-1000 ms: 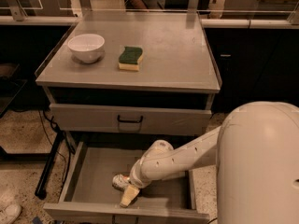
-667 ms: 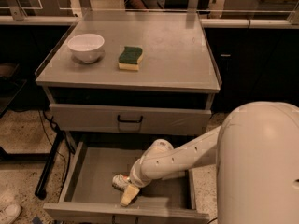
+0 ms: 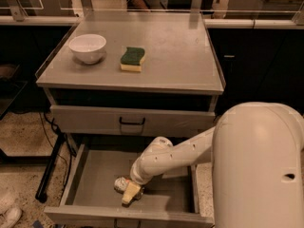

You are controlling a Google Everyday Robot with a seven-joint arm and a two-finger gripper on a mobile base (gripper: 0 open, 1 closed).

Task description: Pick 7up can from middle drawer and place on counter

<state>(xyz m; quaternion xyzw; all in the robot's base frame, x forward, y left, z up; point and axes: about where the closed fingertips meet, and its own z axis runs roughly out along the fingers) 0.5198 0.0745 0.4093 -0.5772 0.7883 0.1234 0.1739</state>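
The middle drawer [image 3: 90, 179] is pulled open below the counter [image 3: 180, 56]. The 7up can [image 3: 120, 184], small and silvery, lies on its side on the drawer floor near the front. My gripper [image 3: 131, 193] reaches down into the drawer from the right, right at the can, with a pale finger [image 3: 129, 194] just to the can's right. The white arm [image 3: 180, 153] runs back from it to the large white body at lower right. The can's right part is hidden behind the gripper.
On the counter stand a white bowl [image 3: 87, 47] at the left and a green-and-yellow sponge [image 3: 132, 59] beside it. A shut upper drawer with a dark handle [image 3: 131, 122] sits above the open one. Dark cabinets flank the unit.
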